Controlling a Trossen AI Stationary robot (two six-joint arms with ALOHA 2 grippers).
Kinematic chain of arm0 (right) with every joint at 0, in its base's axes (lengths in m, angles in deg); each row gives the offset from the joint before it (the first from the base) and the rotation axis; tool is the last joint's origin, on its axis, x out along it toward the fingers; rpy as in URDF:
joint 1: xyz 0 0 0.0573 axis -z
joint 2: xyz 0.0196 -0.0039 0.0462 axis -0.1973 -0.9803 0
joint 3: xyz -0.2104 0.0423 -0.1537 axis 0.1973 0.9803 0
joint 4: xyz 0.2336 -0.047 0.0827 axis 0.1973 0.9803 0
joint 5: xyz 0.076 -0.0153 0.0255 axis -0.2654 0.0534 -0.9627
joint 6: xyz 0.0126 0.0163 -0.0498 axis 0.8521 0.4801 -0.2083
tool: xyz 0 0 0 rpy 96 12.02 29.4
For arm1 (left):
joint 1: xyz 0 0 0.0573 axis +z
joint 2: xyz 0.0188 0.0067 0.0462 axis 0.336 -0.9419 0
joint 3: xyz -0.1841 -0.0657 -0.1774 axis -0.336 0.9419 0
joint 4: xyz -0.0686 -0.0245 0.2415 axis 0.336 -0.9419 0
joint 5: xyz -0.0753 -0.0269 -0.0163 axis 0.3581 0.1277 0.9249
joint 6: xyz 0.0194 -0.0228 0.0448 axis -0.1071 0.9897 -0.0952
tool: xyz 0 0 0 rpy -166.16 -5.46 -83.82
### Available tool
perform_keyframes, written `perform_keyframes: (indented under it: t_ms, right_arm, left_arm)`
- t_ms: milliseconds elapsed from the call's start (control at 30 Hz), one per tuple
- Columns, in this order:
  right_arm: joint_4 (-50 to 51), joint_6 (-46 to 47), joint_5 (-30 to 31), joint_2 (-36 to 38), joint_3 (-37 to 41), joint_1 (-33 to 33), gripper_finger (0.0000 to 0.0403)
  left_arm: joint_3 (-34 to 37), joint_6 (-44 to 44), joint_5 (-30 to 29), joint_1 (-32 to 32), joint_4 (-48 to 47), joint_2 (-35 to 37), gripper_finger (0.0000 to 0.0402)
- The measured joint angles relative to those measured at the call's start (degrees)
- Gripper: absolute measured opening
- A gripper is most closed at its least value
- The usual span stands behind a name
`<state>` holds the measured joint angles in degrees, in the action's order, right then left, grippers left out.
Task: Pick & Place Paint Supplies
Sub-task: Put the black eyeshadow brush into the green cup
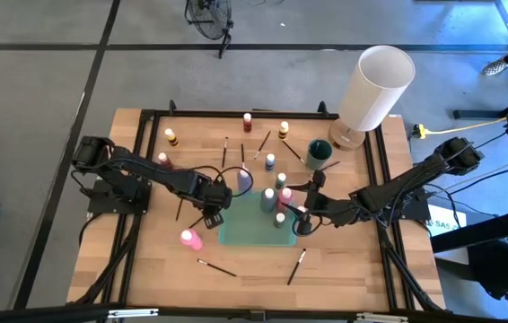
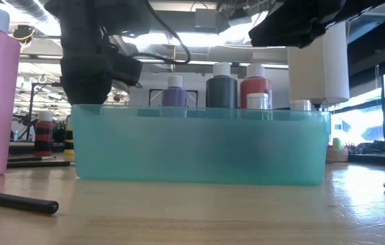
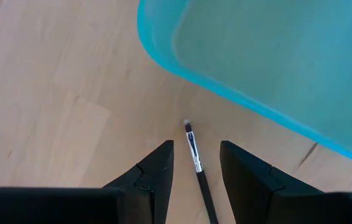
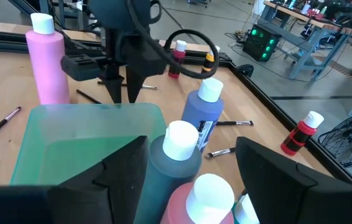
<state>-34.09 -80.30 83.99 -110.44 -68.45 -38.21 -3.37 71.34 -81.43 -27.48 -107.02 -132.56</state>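
My left gripper (image 3: 196, 148) is open and points down at the table by the near left corner of the teal tray (image 1: 236, 231). Its fingers stand on either side of a thin dark brush (image 3: 202, 180) that lies flat on the wood, without touching it. My right gripper (image 4: 191, 155) is open over the tray's right part (image 1: 303, 220). A dark bottle (image 4: 177, 155) and a red bottle (image 4: 204, 199), both white-capped, stand upright in the tray between its fingers. A blue bottle (image 4: 204, 109) stands beyond them. A pink bottle (image 1: 189, 239) stands on the table left of the tray.
A large white cylinder (image 1: 375, 85) and a dark green cup (image 1: 319, 152) stand at the far right. Several small bottles (image 1: 247, 119) stand along the far side. Loose brushes (image 1: 216, 266) lie near the front edge, another (image 1: 296, 266) to their right.
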Motion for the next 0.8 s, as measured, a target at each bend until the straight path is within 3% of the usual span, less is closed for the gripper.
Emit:
perform_keyframes:
  t_ms: [300, 800]
  right_arm:
    - [0.0, 0.1, 0.0, 0.0, 0.0, 0.0, 0.0248]
    - [-0.4, 0.2, -0.1, 0.0, 0.0, 0.0, 0.0248]
  left_arm:
    - [0.0, 3.0, -3.2, -1.8, 0.2, -0.4, 0.0127]
    - [0.0, 2.5, -3.4, -2.2, 1.2, -2.5, 0.0127]
